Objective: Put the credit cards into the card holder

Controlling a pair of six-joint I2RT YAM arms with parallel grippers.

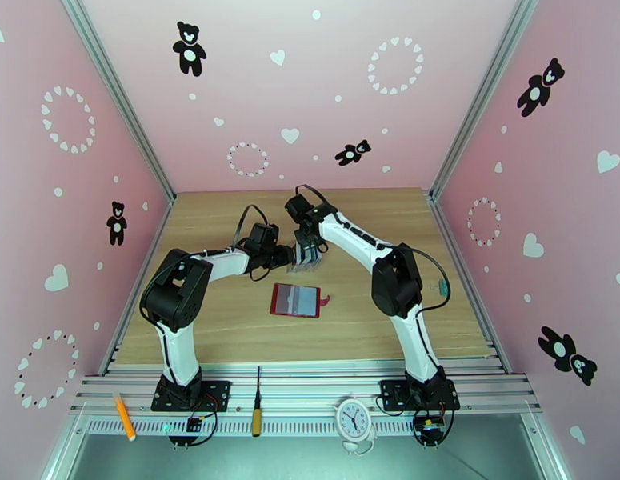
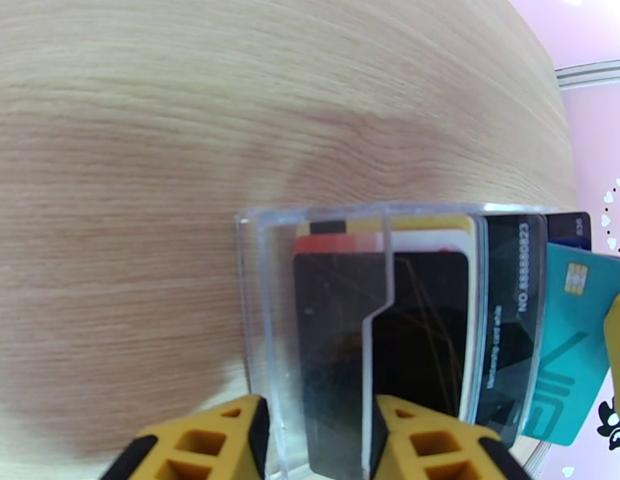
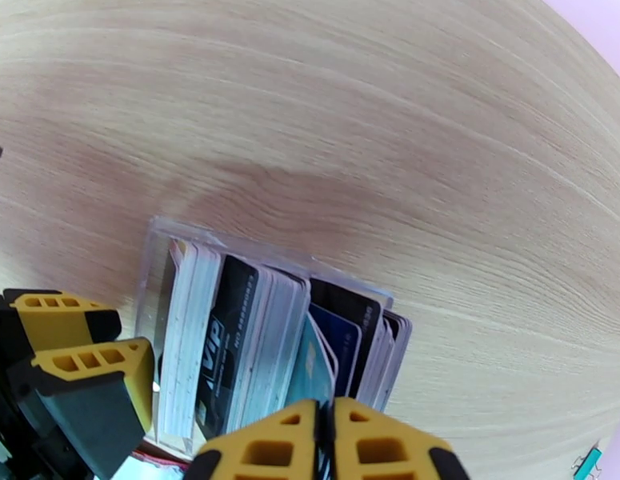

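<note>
The card holder, a dark-red wallet, lies open on the wooden table in front of both arms. Behind it stands a clear plastic rack packed with credit cards, black, white and teal. My left gripper is partly open at the rack's left end wall. My right gripper hangs over the rack, its fingers pinched together on the top edge of a teal card. That card leans out of the row at the rack's right end.
A screwdriver, an orange pen and a small white clock lie on the metal rail by the arm bases. A small teal object sits at the table's right edge. Pink walls close in three sides.
</note>
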